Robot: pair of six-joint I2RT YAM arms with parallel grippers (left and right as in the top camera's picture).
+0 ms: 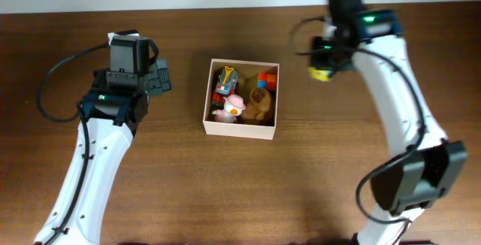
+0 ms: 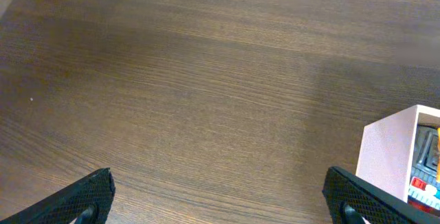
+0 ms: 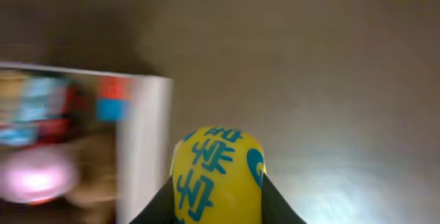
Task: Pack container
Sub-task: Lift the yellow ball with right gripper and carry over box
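Yellow toy (image 3: 216,172) shows blue lettering only on my right wrist camera, right claw (image 3: 217,209) grasping it; left claw (image 2: 220,207) hangs released.

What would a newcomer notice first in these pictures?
The yellow toy with blue lettering, clamped in the right gripper just right of the container. Next, the container itself at the middle of the table, crowded with colourful small toys. The left gripper hangs open to its left.

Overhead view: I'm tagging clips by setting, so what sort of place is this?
Probably a robot lab bench: a left arm and right arm at a wooden table, a container of toys between them, the right hand holding a yellow toy.
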